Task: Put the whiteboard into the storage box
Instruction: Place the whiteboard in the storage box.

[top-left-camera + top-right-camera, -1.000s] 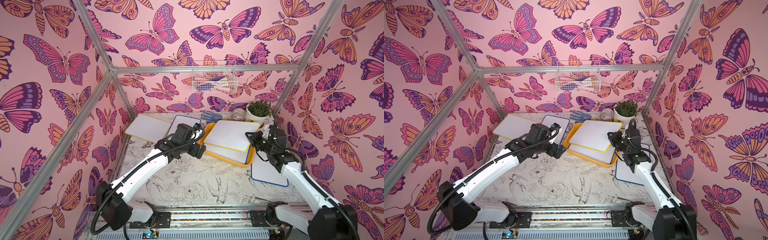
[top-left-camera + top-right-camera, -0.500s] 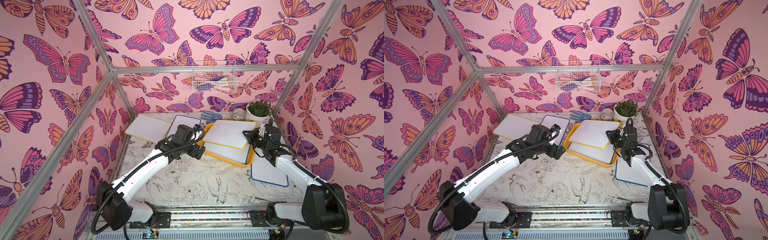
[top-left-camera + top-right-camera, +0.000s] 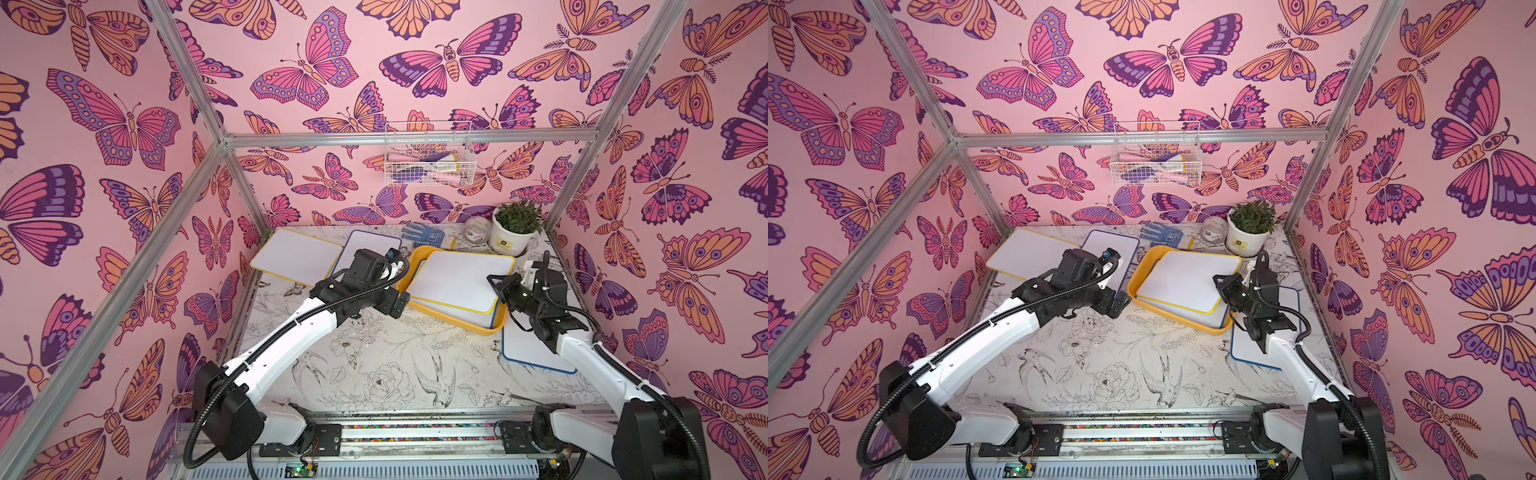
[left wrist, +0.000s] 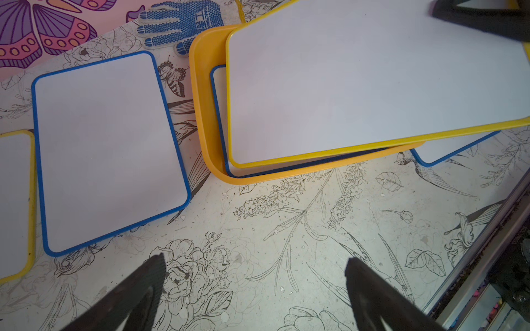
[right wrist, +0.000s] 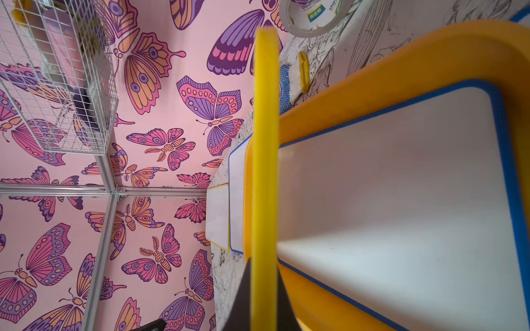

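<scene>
Right gripper [image 5: 265,286]: clamped tight on the edge of the yellow-framed rectangular whiteboard [image 3: 457,282].
Whiteboard: held tilted over the shallow yellow-orange plastic storage box [image 3: 415,266], seemingly clear of its rim.
Box contents: blue-framed whiteboard [image 5: 401,186] lying flat inside.
Left gripper [image 4: 255,275]: jaws wide apart, empty, above the floral-print table [image 4: 286,215] beside the box.

glossy whiteboard [image 3: 457,282], matt plastic storage box [image 3: 473,329], cloth glove [image 3: 424,235] w/ rubbery dots, metal wire basket [image 3: 428,162]
</scene>
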